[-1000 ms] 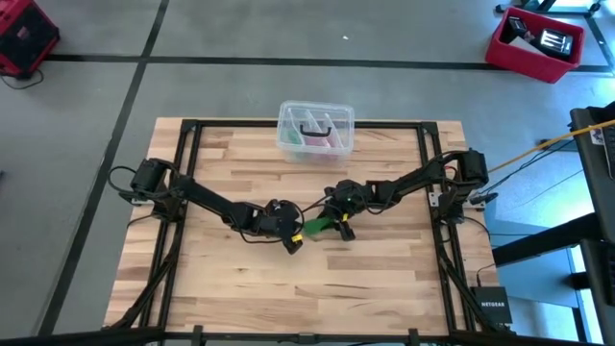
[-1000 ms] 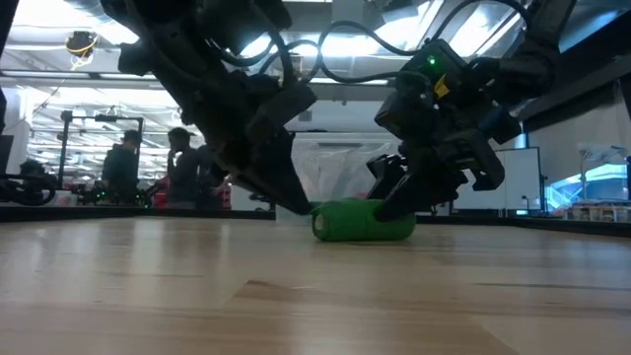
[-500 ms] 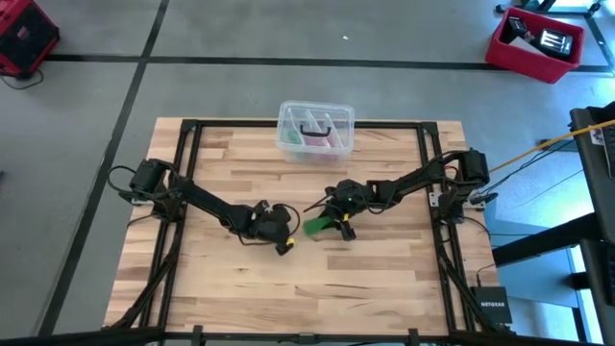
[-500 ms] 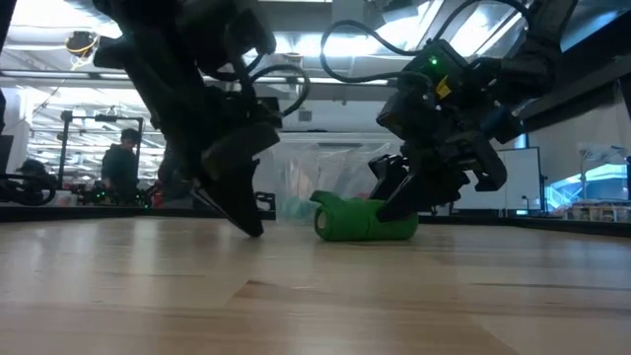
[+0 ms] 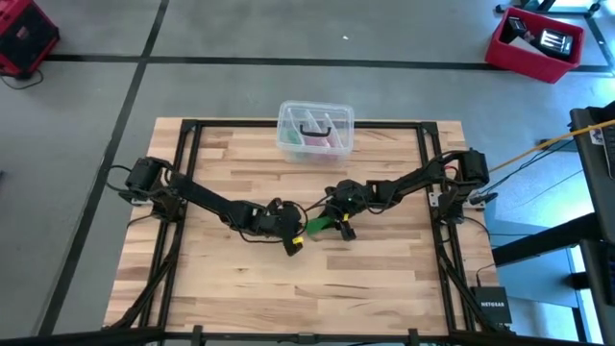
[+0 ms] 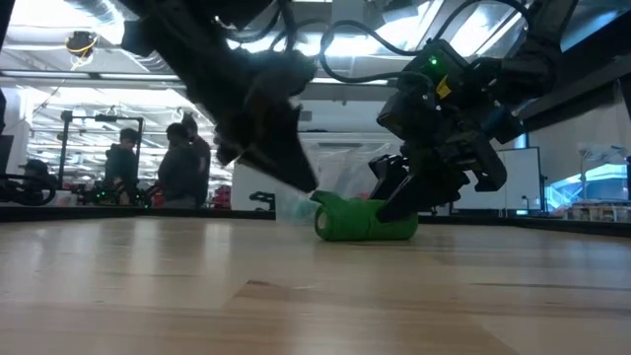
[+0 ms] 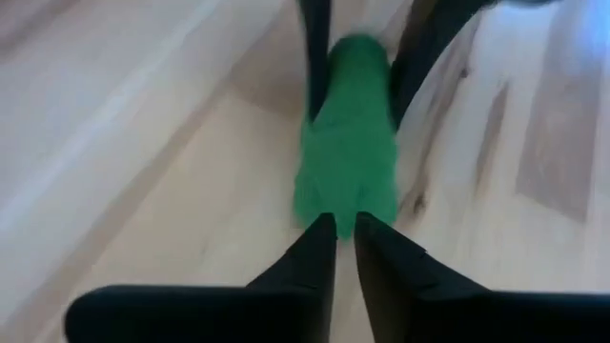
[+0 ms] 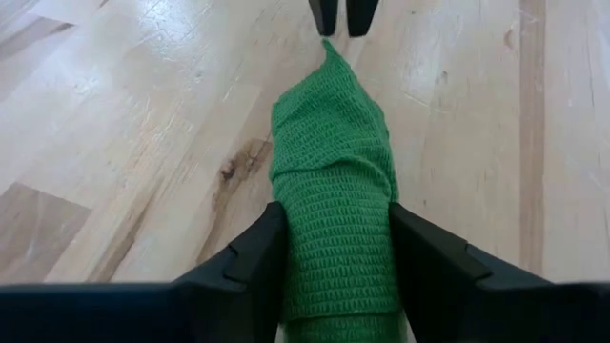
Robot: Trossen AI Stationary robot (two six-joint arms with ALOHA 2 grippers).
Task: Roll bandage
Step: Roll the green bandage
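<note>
The bandage is a bright green roll lying on its side on the wooden table, near the middle. A small pointed tip sticks out of its left end. My right gripper is shut on the roll's right part. My left gripper stands at the left end, its fingers a narrow gap apart and right at that tip. In the low view it slants down from the upper left to the roll. My left gripper's fingertips stand right at the bandage's pointed tip; I cannot tell whether they touch it. My right gripper pinches the roll's two round sides between its two fingers, at the roll's right end. The fingers slant down from the table's right and lie along the roll. The roll lies on the table.
A clear plastic box with pink and dark items stands at the middle of the far edge. Black frame rails run along the table's sides. Beyond the table, people stand in the room.
My left gripper drew back from the roll toward the table's left edge, then came back to the roll's left end, a little higher than before. The roll has stayed in my right gripper's hold; its left end now shows a small raised point.
</note>
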